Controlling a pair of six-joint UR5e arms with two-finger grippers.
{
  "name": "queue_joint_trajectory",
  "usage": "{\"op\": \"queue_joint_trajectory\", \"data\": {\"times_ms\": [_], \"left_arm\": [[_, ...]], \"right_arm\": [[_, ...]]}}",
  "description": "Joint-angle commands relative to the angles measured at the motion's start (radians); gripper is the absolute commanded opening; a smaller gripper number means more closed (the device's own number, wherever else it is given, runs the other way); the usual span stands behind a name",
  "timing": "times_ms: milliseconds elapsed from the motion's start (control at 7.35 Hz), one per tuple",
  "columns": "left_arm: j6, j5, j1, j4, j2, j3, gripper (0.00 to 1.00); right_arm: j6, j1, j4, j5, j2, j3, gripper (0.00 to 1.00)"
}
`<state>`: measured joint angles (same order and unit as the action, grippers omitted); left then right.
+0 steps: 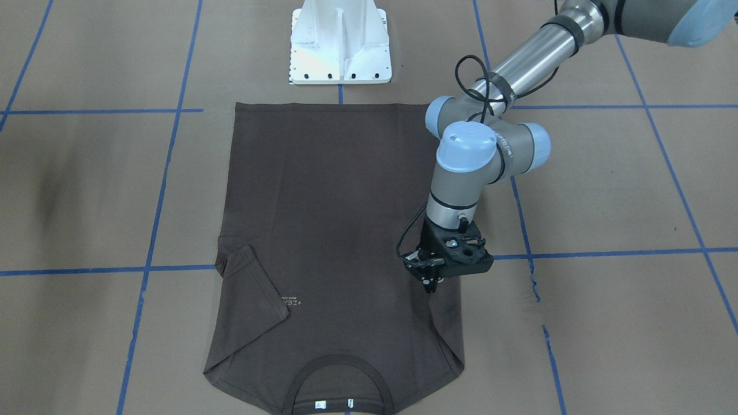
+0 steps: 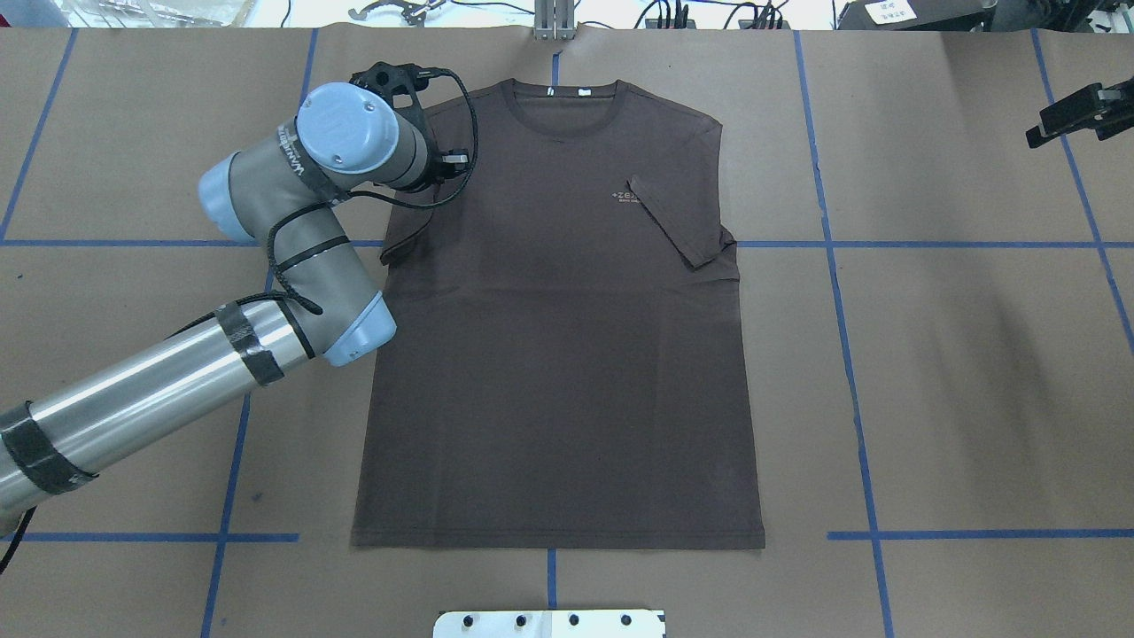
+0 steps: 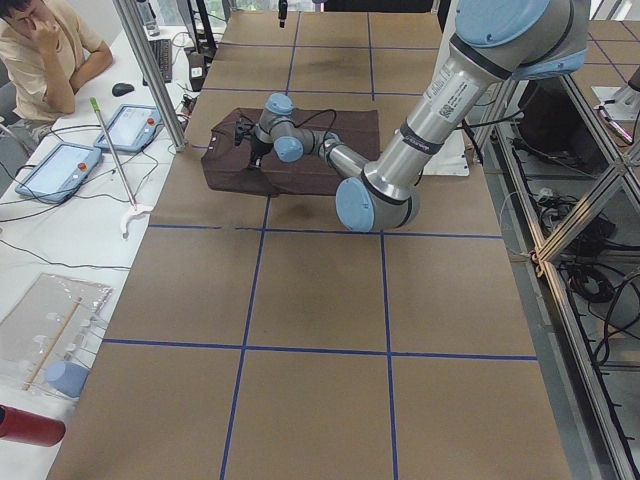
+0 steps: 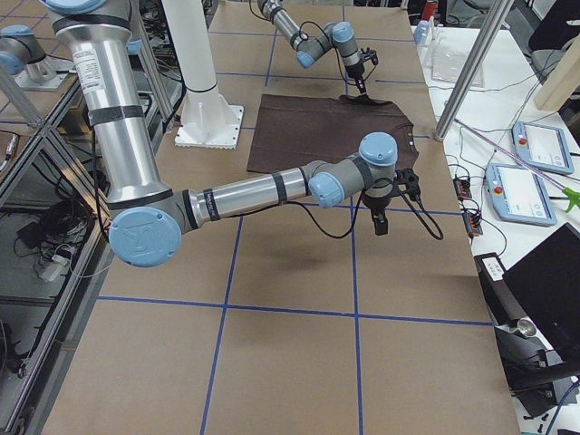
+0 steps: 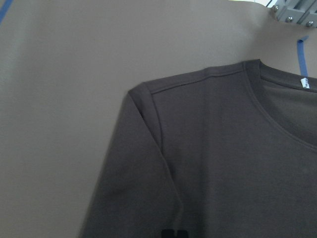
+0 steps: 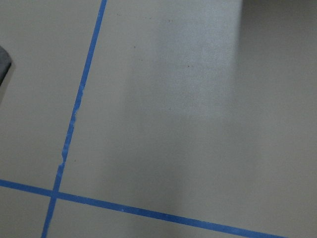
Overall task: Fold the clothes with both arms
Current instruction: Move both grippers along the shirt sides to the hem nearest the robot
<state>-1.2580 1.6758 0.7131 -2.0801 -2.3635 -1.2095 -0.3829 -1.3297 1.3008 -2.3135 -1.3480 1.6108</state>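
The dark brown T-shirt [image 1: 334, 202] [image 2: 558, 354] lies flat on the brown paper, its collar [image 2: 567, 97] at the far side from the robot base. One sleeve [image 2: 678, 221] [image 1: 253, 288] is folded in over the chest lettering. My left gripper [image 1: 429, 285] [image 5: 174, 233] points down at the other sleeve, its fingers shut on the sleeve fabric. The sleeve's hem [image 2: 390, 248] shows below my wrist. My right gripper [image 2: 1036, 137] [image 4: 381, 227] hovers over bare paper well off the shirt. It looks open, and its wrist view shows paper, blue tape and a bit of the shirt.
The white pedestal base [image 1: 340, 43] stands just behind the shirt's bottom hem. Blue tape lines cross the paper. A person [image 3: 45, 50] sits at a side desk with tablets [image 3: 60, 165] beyond the table's far edge, past a metal post [image 3: 150, 70].
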Motion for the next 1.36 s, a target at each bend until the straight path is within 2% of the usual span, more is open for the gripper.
{"op": "queue_joint_trajectory", "data": {"times_ms": [0, 136, 408, 816, 1088, 1224], "left_arm": [[0.005, 0.002, -0.006, 0.011, -0.043, 0.05, 0.52], [0.07, 0.002, -0.006, 0.037, -0.058, 0.054, 1.0], [0.126, 0.012, -0.004, 0.069, -0.008, -0.071, 1.0], [0.129, 0.056, -0.02, 0.091, 0.188, -0.394, 1.0], [0.12, 0.056, -0.139, 0.086, 0.324, -0.592, 1.0], [0.077, 0.045, -0.196, 0.083, 0.373, -0.649, 1.0]], "right_arm": [[-0.01, 0.004, 0.0, 0.0, 0.009, 0.001, 1.0], [-0.033, 0.013, -0.002, 0.0, 0.013, 0.004, 1.0], [-0.234, 0.107, -0.003, 0.014, 0.015, 0.098, 1.0], [-0.686, 0.405, 0.0, 0.227, -0.043, 0.355, 1.0], [-1.014, 0.716, 0.0, 0.496, -0.114, 0.53, 1.0], [-1.101, 0.851, 0.0, 0.619, -0.129, 0.552, 1.0]]}}
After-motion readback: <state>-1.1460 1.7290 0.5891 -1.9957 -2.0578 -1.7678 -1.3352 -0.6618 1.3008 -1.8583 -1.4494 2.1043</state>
